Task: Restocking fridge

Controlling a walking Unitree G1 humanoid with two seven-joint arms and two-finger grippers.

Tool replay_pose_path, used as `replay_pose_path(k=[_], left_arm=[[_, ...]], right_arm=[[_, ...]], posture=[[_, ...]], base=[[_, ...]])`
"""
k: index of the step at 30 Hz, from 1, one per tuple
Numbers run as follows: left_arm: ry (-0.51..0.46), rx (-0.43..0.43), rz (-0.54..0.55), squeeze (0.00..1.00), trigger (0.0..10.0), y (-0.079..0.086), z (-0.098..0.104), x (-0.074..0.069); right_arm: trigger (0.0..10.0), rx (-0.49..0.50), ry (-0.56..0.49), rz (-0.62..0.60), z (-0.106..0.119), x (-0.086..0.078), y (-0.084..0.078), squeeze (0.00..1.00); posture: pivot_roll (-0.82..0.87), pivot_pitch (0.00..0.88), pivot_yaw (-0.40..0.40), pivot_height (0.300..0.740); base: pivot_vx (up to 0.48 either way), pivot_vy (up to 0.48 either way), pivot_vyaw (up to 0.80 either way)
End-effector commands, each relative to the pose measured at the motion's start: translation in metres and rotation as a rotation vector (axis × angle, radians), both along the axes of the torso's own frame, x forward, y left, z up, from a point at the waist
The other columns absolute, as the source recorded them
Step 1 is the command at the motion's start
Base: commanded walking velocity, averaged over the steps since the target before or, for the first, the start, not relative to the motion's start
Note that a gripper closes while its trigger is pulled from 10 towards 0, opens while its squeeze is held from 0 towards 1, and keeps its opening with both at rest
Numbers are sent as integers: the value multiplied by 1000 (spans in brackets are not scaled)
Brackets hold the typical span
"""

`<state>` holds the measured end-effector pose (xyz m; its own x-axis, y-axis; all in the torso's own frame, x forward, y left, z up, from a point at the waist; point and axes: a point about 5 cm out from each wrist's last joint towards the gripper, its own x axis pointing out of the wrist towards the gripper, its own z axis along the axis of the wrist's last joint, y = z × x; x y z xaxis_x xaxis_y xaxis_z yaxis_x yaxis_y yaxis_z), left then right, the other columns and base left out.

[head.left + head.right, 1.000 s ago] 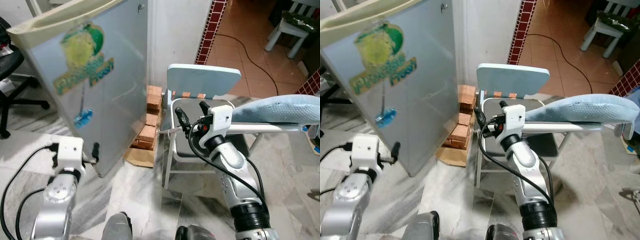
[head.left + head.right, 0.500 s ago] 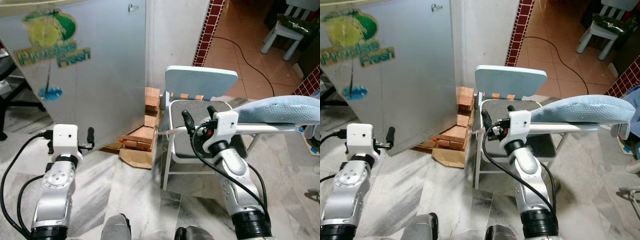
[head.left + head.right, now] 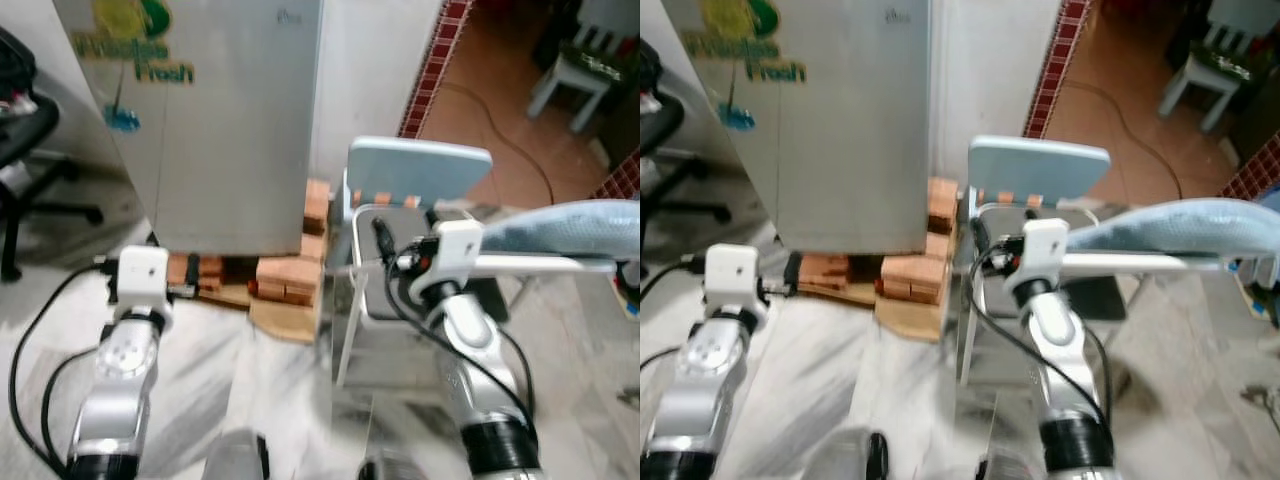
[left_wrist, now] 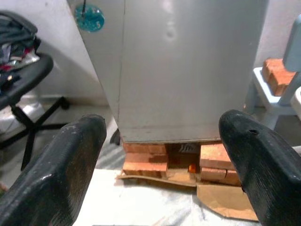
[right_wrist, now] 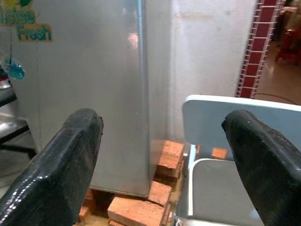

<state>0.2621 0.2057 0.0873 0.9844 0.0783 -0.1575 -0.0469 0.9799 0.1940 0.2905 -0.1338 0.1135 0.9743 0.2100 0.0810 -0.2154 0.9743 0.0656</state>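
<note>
The silver fridge (image 3: 220,120) with a green "Fresh" sticker stands with its door flush and closed, raised on red bricks (image 4: 141,160). My left gripper (image 4: 160,165) is open and holds nothing. It hovers low in front of the fridge's bottom edge (image 3: 190,285), a short way off the door. My right gripper (image 5: 164,165) is open too, with nothing between its fingers. That arm is raised over the seat of a pale blue chair (image 3: 420,170) to the right of the fridge.
More bricks (image 3: 315,205) are stacked between fridge and chair, on a piece of cardboard (image 3: 285,318). A black office chair (image 3: 25,130) stands at the left. A light blue padded board (image 3: 570,225) reaches in from the right. A white stool (image 3: 575,75) and a cable (image 3: 500,120) are on the tiled floor beyond.
The fridge door has swung from wide open to closed against the cabinet. My left gripper followed it in toward the fridge's base. The view has also shifted and blurred.
</note>
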Motion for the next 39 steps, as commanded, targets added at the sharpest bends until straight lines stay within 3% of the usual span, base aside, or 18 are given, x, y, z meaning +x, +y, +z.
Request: replay_pose_path(k=[1,20,26,39], left_arm=[[-2,-4,-20,0,10000,-7,0,0],[-10,-29,-58,0,10000,-12,2,1],[-33,26,-81,0,10000,-12,3,1],[-70,-20,-119,0,10000,-18,5,1]], right_arm=[[10000,-12,13,-42,-4,-1,-10,0],[10000,-17,13,-64,-5,2,-12,0],[10000,-21,12,-70,-5,3,-13,0],[10000,-25,14,-78,-5,4,-14,0]], posture=[[78,58,-45,740],[77,57,-43,740],[77,57,-42,740],[73,59,-40,740]], base=[[0,480,0],[0,480,0],[0,480,0],[0,479,-123]])
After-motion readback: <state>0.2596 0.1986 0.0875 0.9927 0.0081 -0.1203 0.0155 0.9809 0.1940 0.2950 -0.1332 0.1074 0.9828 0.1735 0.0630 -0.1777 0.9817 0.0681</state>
